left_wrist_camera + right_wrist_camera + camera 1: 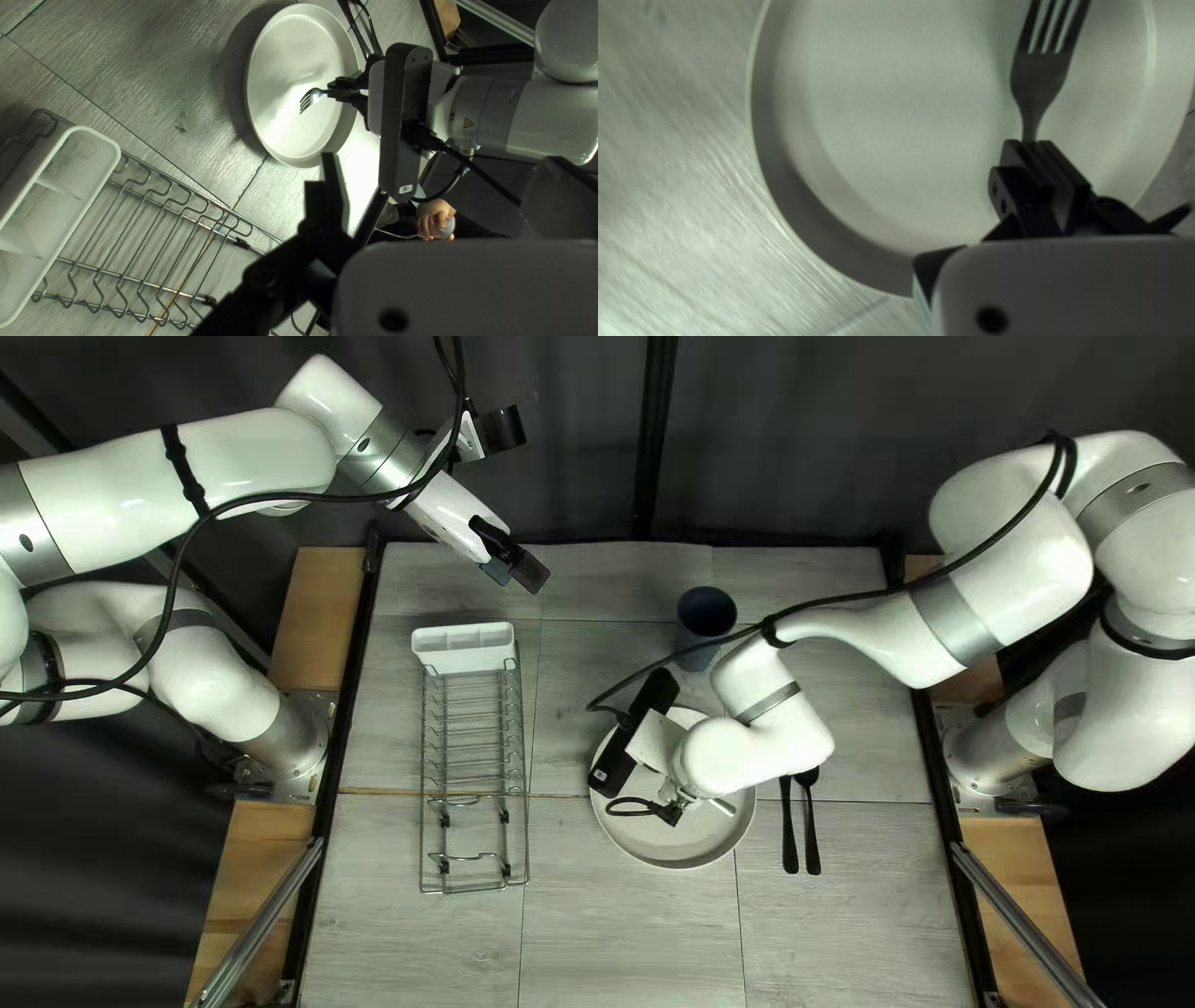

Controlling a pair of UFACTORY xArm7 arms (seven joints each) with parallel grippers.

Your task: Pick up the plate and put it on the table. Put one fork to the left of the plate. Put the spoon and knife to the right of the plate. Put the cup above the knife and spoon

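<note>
A white plate [674,845] [289,84] [878,140] lies on the table. Just above it hovers my right gripper [686,801] [1034,145] [343,89], shut on the handle of a metal fork [1041,65] [309,99] whose tines point out over the plate. A dark knife [789,826] and spoon [810,821] lie side by side right of the plate. Beyond the plate stands a dark blue cup [706,616], partly hidden by the right arm. My left gripper [513,565] [439,161] hangs open and empty, high over the table's far side.
A wire dish rack [471,775] [154,242] with a white cutlery caddy [464,647] [42,200] at its far end stands left of the plate. In the left wrist view, a person's hand [434,224] shows beyond the table's edge.
</note>
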